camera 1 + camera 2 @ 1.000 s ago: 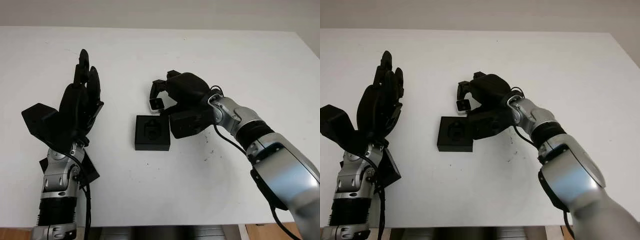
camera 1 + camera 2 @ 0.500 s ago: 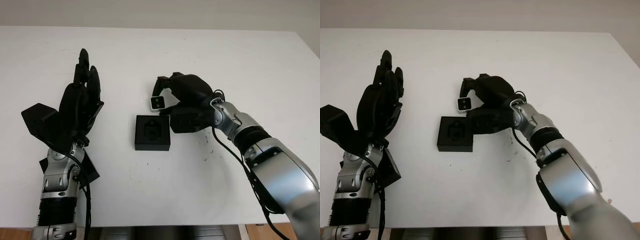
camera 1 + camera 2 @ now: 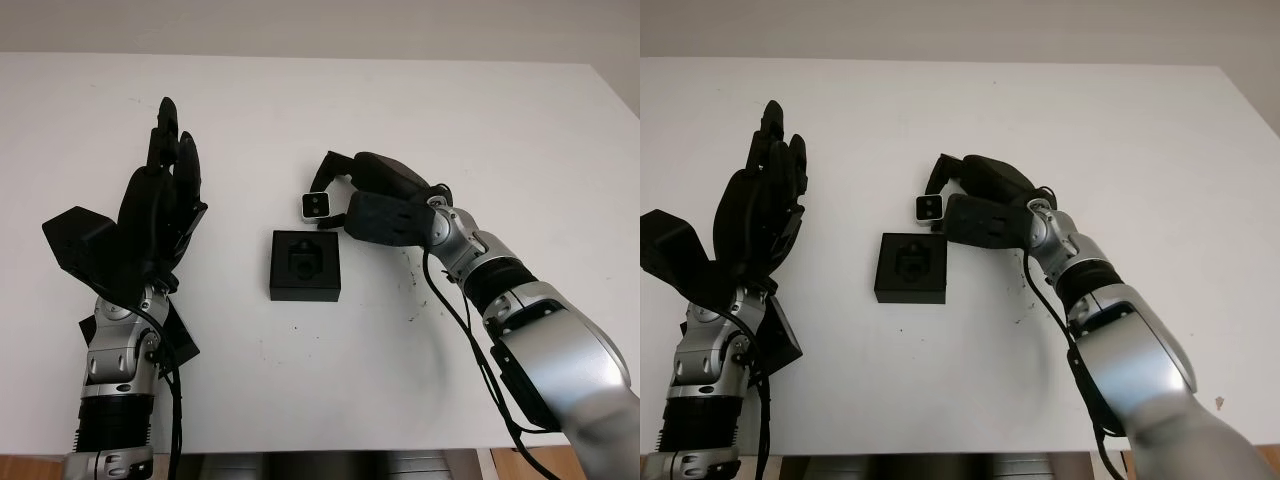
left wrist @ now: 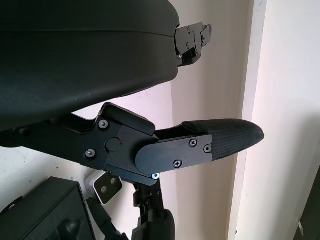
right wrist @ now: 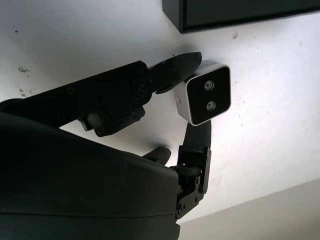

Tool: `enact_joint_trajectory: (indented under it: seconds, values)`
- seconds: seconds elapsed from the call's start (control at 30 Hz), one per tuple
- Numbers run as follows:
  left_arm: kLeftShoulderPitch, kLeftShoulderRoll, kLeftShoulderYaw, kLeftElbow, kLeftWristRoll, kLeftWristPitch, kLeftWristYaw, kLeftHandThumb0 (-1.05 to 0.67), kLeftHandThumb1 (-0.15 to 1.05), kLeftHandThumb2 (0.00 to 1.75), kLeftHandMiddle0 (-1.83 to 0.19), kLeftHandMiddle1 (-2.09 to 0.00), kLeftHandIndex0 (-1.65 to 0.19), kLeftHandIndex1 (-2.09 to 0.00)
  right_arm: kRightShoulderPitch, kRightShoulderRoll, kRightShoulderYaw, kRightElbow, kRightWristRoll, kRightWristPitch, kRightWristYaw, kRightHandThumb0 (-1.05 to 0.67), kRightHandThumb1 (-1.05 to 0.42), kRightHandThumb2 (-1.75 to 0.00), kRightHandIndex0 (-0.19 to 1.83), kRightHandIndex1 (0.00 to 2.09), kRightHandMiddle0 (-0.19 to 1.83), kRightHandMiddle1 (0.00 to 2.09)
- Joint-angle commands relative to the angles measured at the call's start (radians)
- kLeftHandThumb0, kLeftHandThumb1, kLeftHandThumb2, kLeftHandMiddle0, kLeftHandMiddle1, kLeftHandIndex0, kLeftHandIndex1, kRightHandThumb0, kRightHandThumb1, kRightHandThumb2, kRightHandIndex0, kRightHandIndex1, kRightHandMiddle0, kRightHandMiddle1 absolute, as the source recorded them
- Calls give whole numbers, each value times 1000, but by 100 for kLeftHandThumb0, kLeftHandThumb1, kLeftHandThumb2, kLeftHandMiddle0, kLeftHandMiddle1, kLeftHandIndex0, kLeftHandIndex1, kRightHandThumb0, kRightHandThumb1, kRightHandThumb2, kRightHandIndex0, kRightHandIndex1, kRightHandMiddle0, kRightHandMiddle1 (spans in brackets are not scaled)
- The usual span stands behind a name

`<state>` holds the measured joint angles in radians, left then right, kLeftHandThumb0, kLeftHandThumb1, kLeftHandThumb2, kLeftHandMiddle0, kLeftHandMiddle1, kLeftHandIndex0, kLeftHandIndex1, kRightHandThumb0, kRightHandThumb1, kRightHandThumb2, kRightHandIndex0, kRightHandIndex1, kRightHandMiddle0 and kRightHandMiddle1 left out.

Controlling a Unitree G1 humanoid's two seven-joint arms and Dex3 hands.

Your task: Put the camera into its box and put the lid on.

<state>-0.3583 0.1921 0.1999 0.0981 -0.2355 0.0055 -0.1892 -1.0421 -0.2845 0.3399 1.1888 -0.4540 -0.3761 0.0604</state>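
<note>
Since prior frame, right hand (image 3: 375, 205) has flattened and lowered. Camera (image 3: 316, 206) pinched in its fingers, just beyond box (image 3: 305, 265) on table (image 3: 480, 120). Left hand (image 3: 155, 215) raised at left, open, holding nothing.

Setting: robot test bench, most likely a lab. Evidence: a bare white table (image 3: 420, 120) set against a plain pale wall (image 3: 300, 25); faint dark scuff marks (image 3: 412, 290) are seen on the tabletop right of centre.
</note>
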Motion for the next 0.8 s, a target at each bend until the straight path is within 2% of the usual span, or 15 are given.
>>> enact_joint_trajectory:
  seconds: [0.0,0.37,0.77]
  values:
    - [0,1,-5,-19,3,0,1,-82,105,60,19,0,19,0,14,2,-18,-1,17,6,14,-42,-101,-5,19,51,28,159]
    - [3,2,-5,-18,4,-4,-2,-82,105,60,19,0,19,0,29,2,-69,-18,74,-33,42,-40,-99,-5,19,47,28,158]
    - [2,8,-4,-12,4,-5,-13,-82,105,60,19,0,19,0,53,10,-115,-20,114,-114,-3,-38,-99,-6,17,41,30,158]
